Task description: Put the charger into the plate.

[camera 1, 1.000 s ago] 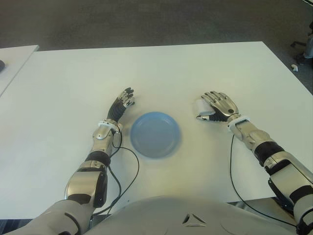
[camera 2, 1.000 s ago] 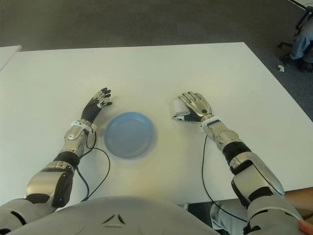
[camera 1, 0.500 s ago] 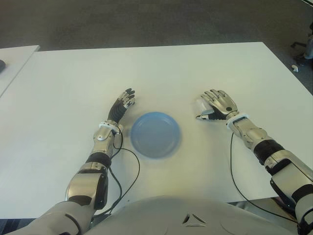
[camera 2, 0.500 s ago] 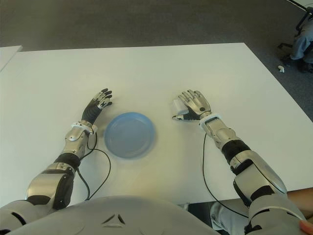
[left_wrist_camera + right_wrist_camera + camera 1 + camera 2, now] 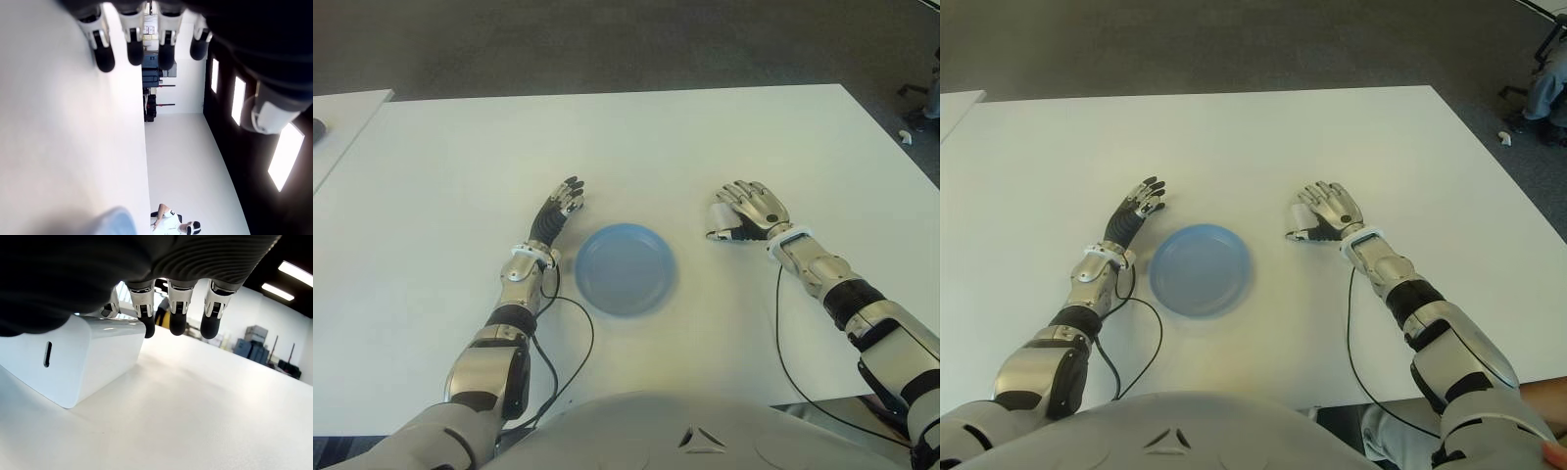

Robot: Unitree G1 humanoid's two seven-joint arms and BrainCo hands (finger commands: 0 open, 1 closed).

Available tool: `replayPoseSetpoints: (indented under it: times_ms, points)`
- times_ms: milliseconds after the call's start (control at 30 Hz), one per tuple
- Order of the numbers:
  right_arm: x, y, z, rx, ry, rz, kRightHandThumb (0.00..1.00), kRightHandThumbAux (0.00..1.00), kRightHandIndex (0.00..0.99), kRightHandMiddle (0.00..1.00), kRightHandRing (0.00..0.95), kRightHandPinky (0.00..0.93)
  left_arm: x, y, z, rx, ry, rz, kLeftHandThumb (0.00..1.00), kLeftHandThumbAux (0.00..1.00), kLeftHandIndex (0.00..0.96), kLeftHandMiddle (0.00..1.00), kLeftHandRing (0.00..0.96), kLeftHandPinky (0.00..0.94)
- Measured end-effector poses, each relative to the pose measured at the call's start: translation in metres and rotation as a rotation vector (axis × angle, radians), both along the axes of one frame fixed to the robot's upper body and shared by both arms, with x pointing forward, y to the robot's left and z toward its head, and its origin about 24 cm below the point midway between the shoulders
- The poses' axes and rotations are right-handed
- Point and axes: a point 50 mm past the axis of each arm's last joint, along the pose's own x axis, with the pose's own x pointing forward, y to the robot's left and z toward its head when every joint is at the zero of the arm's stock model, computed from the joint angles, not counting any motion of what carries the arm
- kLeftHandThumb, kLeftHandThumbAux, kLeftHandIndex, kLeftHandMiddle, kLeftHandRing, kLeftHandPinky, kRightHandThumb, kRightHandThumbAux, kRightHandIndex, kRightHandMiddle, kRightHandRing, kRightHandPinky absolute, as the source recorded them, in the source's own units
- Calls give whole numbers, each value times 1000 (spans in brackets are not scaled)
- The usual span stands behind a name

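A white charger block (image 5: 716,210) stands on the white table (image 5: 705,137), right of the blue plate (image 5: 625,267), and is mostly covered by my right hand (image 5: 741,211). The right wrist view shows the charger (image 5: 63,362) sitting on the table under the palm. The fingers (image 5: 178,308) hang past its top edge, loosely bent and not clamped on it. The thumb tip (image 5: 717,235) lies on the near side of the charger. My left hand (image 5: 560,204) shows just left of the plate, its fingers (image 5: 132,44) stretched out straight. Nothing is in the plate.
Thin black cables (image 5: 570,338) run from both wrists back toward my body. A second white table (image 5: 342,108) stands at the far left. Dark carpet lies beyond the far edge, and a chair base (image 5: 922,96) shows at the right.
My right hand has slid a little farther over the charger and turned slightly, hiding more of the block. The left hand and the plate have not moved.
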Motion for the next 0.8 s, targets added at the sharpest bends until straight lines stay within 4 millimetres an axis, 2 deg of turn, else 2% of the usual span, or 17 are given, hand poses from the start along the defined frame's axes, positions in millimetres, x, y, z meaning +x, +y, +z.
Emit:
replayPoseSetpoints:
  times_ms: [300, 433, 500, 533, 567, 633, 667, 767, 800]
  points:
    - [-1, -1, 0, 12, 4, 19, 353, 122, 0, 0, 0, 0, 0, 0, 0, 0, -1, -2, 0, 466, 98, 117, 96, 107]
    - [-4, -2, -3, 51, -10, 36, 346, 160, 42, 23, 31, 90, 0, 0, 0, -5, -2, -1, 0, 464, 110, 130, 107, 122]
    - [-5, -3, -4, 77, -18, 39, 354, 174, 82, 78, 76, 133, -1, 0, 0, -8, -3, -2, 0, 466, 113, 135, 111, 125]
    - [-6, -4, -5, 88, -23, 40, 362, 182, 113, 140, 139, 191, -1, 0, 0, -8, -4, -2, 0, 468, 115, 138, 114, 126]
    - [-6, -4, -6, 100, -30, 42, 365, 185, 124, 163, 162, 212, -1, 0, 0, -9, -4, -3, 0, 469, 116, 139, 115, 126]
    - [-7, -5, -7, 116, -46, 45, 406, 219, 220, 399, 397, 417, -1, 0, 0, -9, -5, -5, 0, 477, 118, 147, 120, 127]
    - [-8, -5, -8, 125, -57, 49, 422, 233, 253, 475, 471, 482, -1, 0, 0, -9, -6, -6, 0, 480, 118, 150, 122, 127]
    - [-9, -7, -9, 149, -90, 56, 464, 284, 310, 574, 561, 598, -2, 0, 0, -11, -7, -8, 0, 484, 117, 154, 125, 130]
    - [-9, -7, -10, 158, -106, 57, 469, 295, 322, 590, 572, 611, -2, 0, 0, -12, -8, -9, 0, 484, 117, 155, 126, 131]
